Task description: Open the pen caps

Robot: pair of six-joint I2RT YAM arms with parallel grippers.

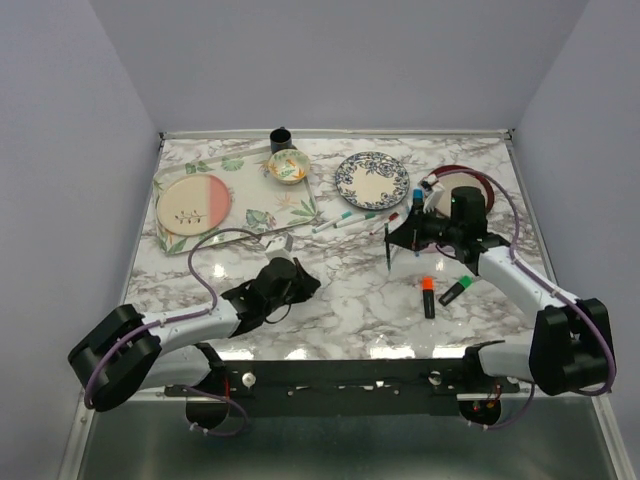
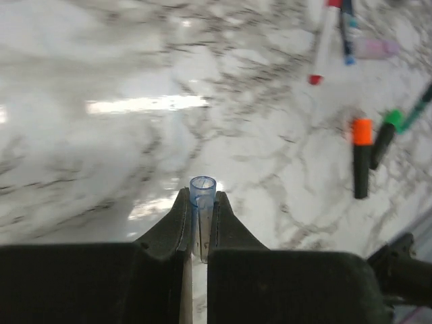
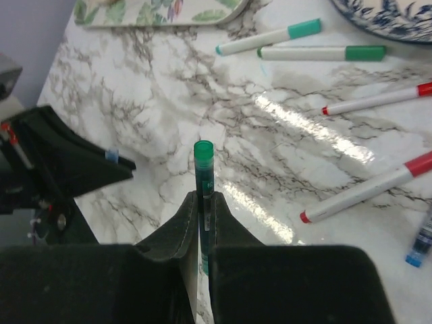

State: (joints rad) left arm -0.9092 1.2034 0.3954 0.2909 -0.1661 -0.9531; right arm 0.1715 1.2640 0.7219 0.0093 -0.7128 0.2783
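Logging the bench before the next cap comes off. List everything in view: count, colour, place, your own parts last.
table: 1, grey-veined marble, under everything
tray: 1, leaf-patterned, far left
pink plate: 1, pink and cream, on the tray
bowl: 1, floral, tray's far right corner
cup: 1, black, far edge
blue plate: 1, blue-patterned, far centre
teal-ended markers: 2, white, near the blue plate
red-ended markers: 2, white, beside those
blue-ended pen: 1, right of the blue plate
orange highlighter: 1, black-bodied, near right
green highlighter: 1, black-bodied, beside it
blue cap: 1, clear blue, in left jaws
green-ended pen: 1, dark, in right jaws
left arm: jaws shut on the cap
right arm: jaws shut on the pen
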